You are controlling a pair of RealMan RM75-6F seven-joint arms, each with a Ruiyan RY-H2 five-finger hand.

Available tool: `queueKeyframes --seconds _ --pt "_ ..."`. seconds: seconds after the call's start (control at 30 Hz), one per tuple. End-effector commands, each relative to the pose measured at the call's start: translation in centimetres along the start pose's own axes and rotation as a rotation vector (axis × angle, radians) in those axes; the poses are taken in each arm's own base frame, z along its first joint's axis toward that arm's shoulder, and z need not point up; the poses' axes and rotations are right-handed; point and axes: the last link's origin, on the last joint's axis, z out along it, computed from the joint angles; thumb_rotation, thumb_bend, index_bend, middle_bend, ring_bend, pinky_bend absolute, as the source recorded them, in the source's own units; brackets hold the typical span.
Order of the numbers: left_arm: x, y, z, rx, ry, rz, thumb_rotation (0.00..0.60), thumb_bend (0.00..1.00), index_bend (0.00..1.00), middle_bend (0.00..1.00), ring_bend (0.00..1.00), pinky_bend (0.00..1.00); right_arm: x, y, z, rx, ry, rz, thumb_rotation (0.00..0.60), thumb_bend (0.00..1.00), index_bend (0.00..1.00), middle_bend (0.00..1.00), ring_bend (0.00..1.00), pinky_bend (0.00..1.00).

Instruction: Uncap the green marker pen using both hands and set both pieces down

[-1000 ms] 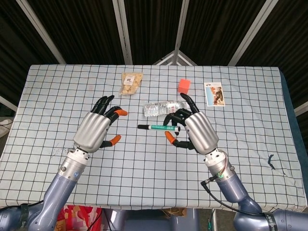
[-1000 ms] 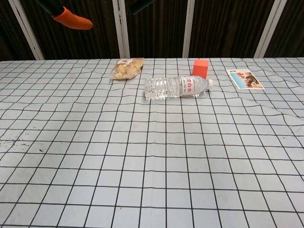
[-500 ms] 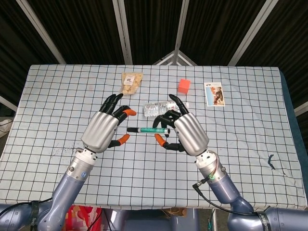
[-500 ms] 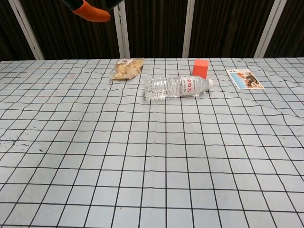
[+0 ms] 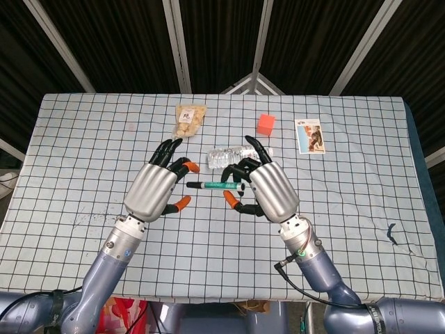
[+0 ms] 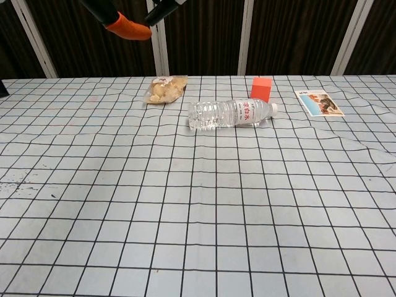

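Overhead, the right hand (image 5: 268,191) pinches the green marker (image 5: 217,186) near its right end and holds it level above the worktop (image 5: 361,209), while the left hand (image 5: 158,192) hovers with fingers spread, its orange fingertips (image 5: 192,167) just beside the marker's black left end but not clearly touching it. The risk, as I judge it, is that the left hand closes off-centre on that slim tip and twists the pen out of the right hand's light pinch, dropping it, possibly onto the bottle (image 5: 233,156) just behind. From the chest, only an orange fingertip (image 6: 127,28), dark fingers and the marker's black end show at the top edge. Red characters run along the bottle's label (image 6: 246,109), too small to read; the snack bag (image 6: 162,90) and card (image 6: 318,103) carry print I cannot make out.
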Motion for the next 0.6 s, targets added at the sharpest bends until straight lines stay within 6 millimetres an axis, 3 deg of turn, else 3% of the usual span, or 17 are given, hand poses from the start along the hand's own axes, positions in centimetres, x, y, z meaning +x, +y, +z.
queueKeyframes --seconds 0.03,0.6 --pt "-0.17 -0.02 0.05 0.002 -0.004 0.002 0.600 0.33 0.37 0.35 0.00 0.00 0.01 -0.04 -0.01 0.001 0.001 0.000 0.600 0.69 0.92 0.74 0.47 0.05" --pt "-0.84 0.42 0.42 -0.003 -0.008 -0.026 0.600 0.43 0.43 0.35 0.00 0.00 0.33 -0.06 -0.09 0.001 0.017 0.017 0.600 0.69 0.93 0.75 0.47 0.06"
